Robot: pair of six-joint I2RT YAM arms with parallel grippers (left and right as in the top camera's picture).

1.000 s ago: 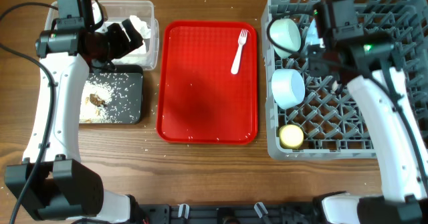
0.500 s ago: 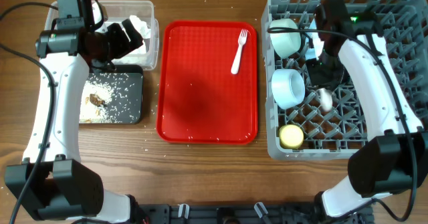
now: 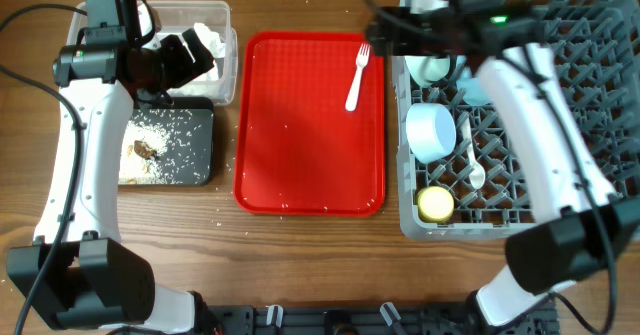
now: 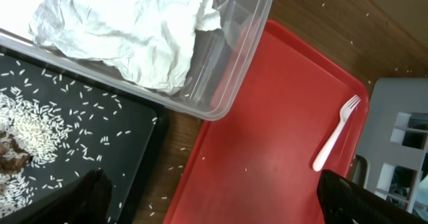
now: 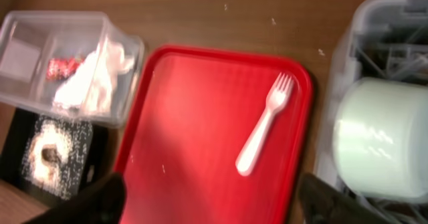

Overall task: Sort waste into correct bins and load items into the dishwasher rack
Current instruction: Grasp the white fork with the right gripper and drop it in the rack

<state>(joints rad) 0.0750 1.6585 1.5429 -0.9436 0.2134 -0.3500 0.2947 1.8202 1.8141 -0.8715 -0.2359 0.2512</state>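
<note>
At the far left the left claw [image 3: 185, 57] hangs over the near edge of the clear tub [image 3: 226, 25], its fingers [image 4: 90, 197] spread wide with nothing between them. Inside the tub lies the crumpled napkin [image 4: 134, 30], and the right wrist view shows the red wrapper [image 5: 63, 67] just beside it. The black tray [image 3: 198, 165] sits on the desk [image 3: 300, 245] touching the tub's front side and holds the rice scraps [image 3: 165, 135] with a brown clump [image 3: 145, 150]; loose grains lie scattered on the desk around it. The red tray [image 3: 300, 125] sits in the middle, with the white fork [image 3: 357, 75] lying near its upper right corner, tines pointing away. The right claw [image 3: 388, 33] hovers over that corner, beside the tines, released and empty. To the right, the grey rack [image 3: 540, 215] holds a pale green bowl [image 3: 428, 67] partly under the arm, a pale blue bowl [image 3: 432, 133] on its side below it, the yellow cup [image 3: 435, 203] in the front left corner, and the white spoon [image 3: 470, 155] lying on the grid just right of the blue bowl.
</note>
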